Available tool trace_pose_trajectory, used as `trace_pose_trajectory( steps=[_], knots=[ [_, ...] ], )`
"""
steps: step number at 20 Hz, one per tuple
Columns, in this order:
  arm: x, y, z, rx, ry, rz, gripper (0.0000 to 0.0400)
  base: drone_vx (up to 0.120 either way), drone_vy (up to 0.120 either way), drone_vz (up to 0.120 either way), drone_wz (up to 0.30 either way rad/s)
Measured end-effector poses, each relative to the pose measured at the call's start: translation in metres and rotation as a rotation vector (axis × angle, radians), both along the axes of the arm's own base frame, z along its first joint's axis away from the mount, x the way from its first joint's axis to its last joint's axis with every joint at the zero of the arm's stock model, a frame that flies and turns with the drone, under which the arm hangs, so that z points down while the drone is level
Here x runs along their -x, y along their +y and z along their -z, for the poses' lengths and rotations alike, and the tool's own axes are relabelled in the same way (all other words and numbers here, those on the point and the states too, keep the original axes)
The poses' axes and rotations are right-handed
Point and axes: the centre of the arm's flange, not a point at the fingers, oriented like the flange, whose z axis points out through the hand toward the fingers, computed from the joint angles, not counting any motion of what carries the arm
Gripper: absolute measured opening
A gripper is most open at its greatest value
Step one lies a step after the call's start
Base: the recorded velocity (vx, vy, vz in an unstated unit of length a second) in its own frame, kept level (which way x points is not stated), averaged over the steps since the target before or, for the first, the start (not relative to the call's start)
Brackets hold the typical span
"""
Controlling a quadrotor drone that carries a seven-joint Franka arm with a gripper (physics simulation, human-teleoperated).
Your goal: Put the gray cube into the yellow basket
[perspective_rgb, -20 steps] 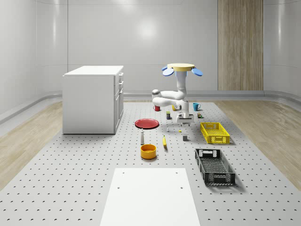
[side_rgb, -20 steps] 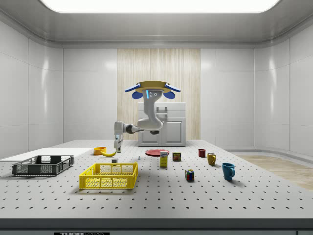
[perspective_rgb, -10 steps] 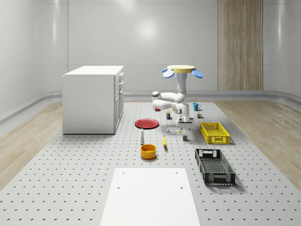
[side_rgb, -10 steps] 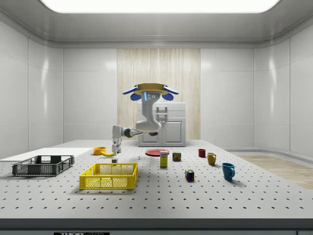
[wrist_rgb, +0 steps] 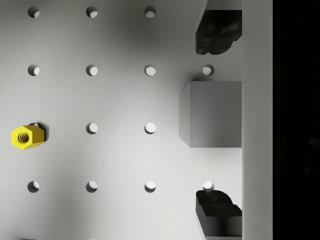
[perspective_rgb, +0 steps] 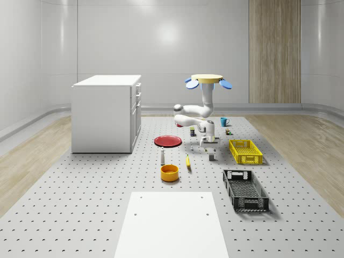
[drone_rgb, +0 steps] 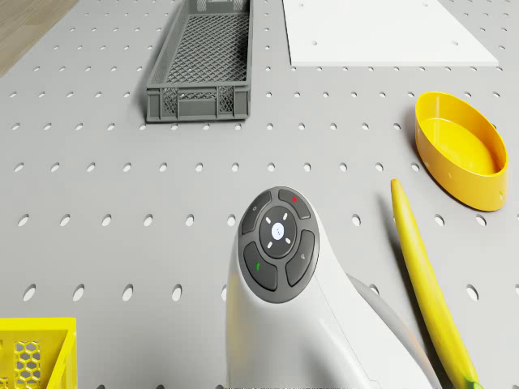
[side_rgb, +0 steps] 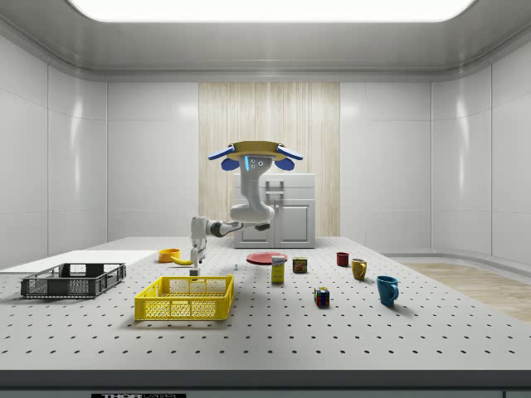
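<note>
Wrist view: the small matte gray cube [wrist_rgb: 212, 114] is sitting directly below the wide-open, empty two-finger gripper [wrist_rgb: 218, 122], centred between its fingers [wrist_rgb: 218, 33].

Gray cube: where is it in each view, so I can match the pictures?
Whole-scene view: small gray cube, on the view's left of the yellow mesh basket.
Side view: cube just behind the basket.
Wrist view: cube between the dark fingers.
Shared landmark: the basket, also in the drone view.

Pale glossy walls [perspective_rgb: 161, 43] surround me, one wood-panelled strip [perspective_rgb: 274, 51] behind. A white cabinet [perspective_rgb: 106, 113] stands on the perforated grey table [perspective_rgb: 80, 204] (wooden floor [perspective_rgb: 32, 161] beyond), lit overhead [side_rgb: 265, 8].
</note>
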Motion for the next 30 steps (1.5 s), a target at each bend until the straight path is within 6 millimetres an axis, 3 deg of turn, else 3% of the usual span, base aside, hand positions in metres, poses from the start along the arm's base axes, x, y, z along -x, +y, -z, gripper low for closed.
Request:
trace_pose_trajectory(
  steps=[20, 25, 30],
  knots=[
    [-0.012, -0.009, -0.027, 0.000, 0.000, 0.000, 0.0400, 0.000, 0.000, 0.000, 0.000],
    [-0.013, -0.009, -0.030, 0.000, 0.000, 0.000, 0.0301, 0.000, 0.000, 0.000, 0.000],
    [-0.013, -0.009, -0.031, 0.000, 0.000, 0.000, 0.0265, 0.000, 0.000, 0.000, 0.000]
  ],
)
